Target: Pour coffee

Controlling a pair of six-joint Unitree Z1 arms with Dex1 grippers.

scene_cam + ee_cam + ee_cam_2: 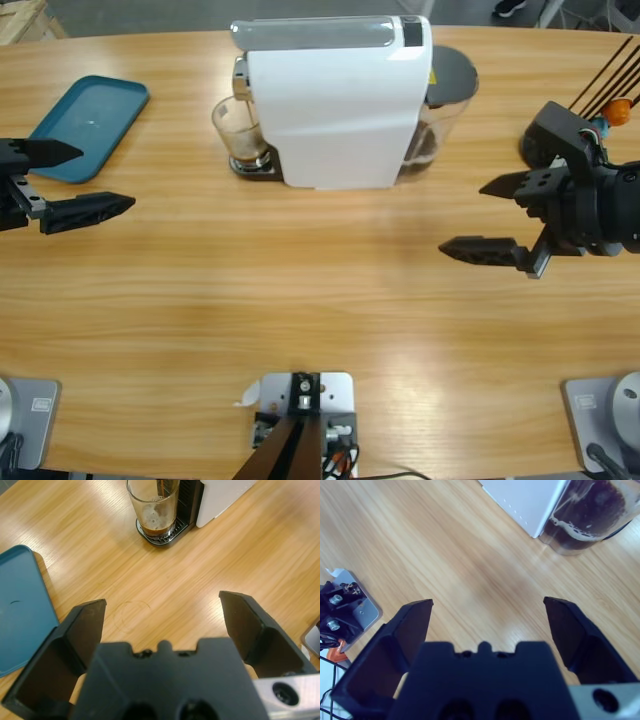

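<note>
Glass [240, 132] holding coffee [156, 528] sits under the machine [335, 100] spout; left gripper [80, 180] and right gripper [495, 218], both open and empty, flank the machine.

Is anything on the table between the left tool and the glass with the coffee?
No. In the left wrist view, only bare wooden table lies between the open left tool and the glass; the teal tray sits aside.
</note>
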